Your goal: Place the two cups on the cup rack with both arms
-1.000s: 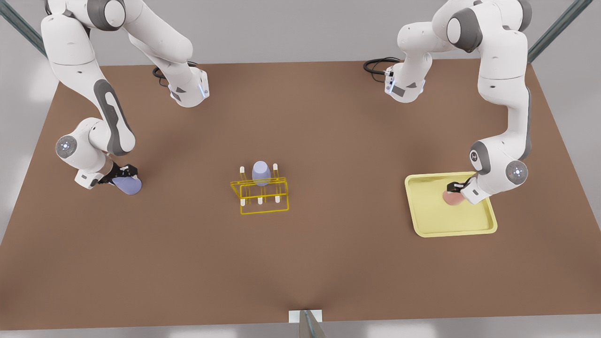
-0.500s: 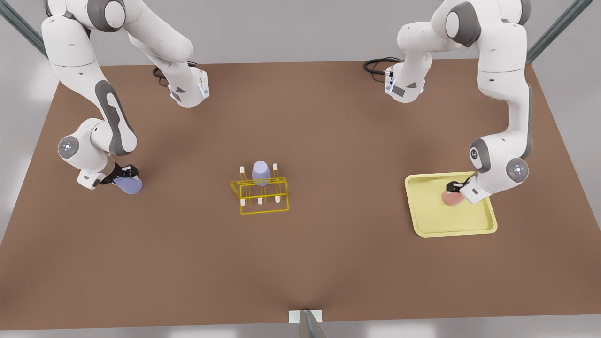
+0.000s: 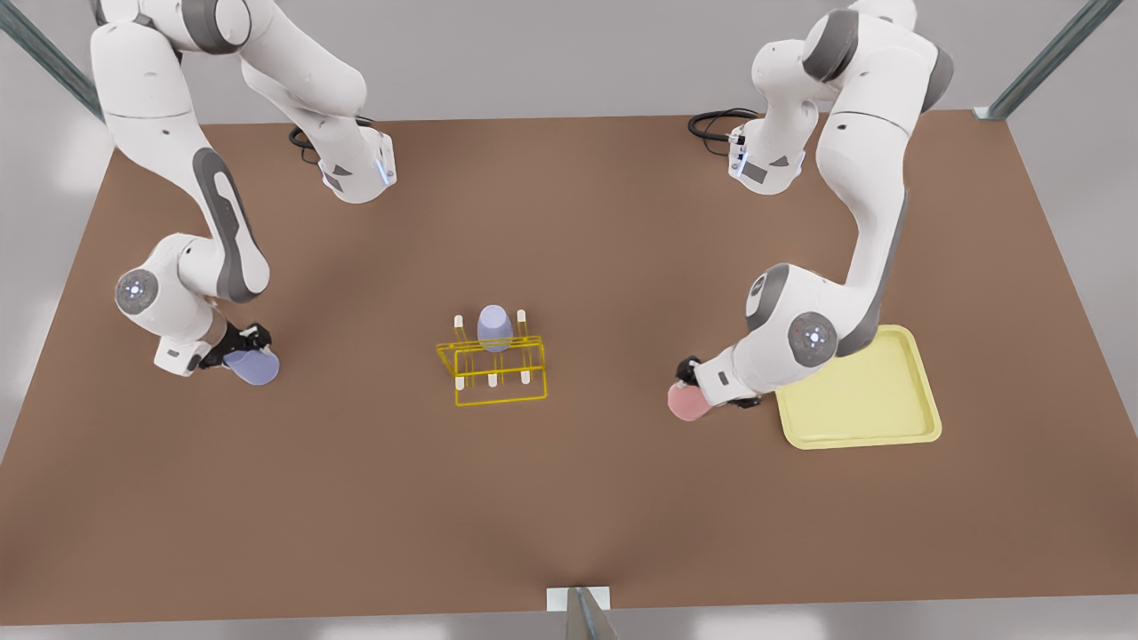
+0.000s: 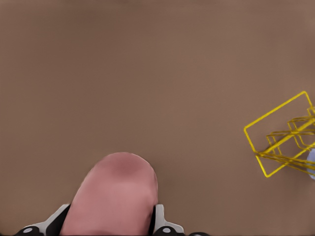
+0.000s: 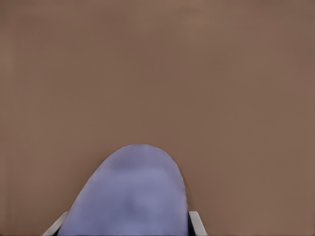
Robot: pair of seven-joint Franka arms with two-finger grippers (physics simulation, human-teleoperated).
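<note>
carrying is where both arms stand, so the task looks to be in its middle stretch. neither held cup has reached the cup rack (image 3: 492, 360) yet. the rack sits mid-table on the brown table (image 3: 569, 498), with a second lavender cup (image 3: 493, 327) already upturned on one of its pegs.

the left gripper (image 3: 689, 384), on the front view's right, is closed around the pink cup (image 3: 687, 403), its fingers (image 4: 58, 220) pressed on either side of the cup's body. it hangs just beside the yellow tray (image 3: 889, 404), past the tray's edge on the rack side, and the rack shows ahead of it in the left wrist view.

the right gripper (image 3: 236, 349), on the front view's left, grips the lavender cup (image 3: 252, 365), held tilted well apart from the rack. its arm is bent low, elbow up, wrist turned down toward the table.

what is left, by my reading: bring both cups in, turn them over the free pegs, and let go.
</note>
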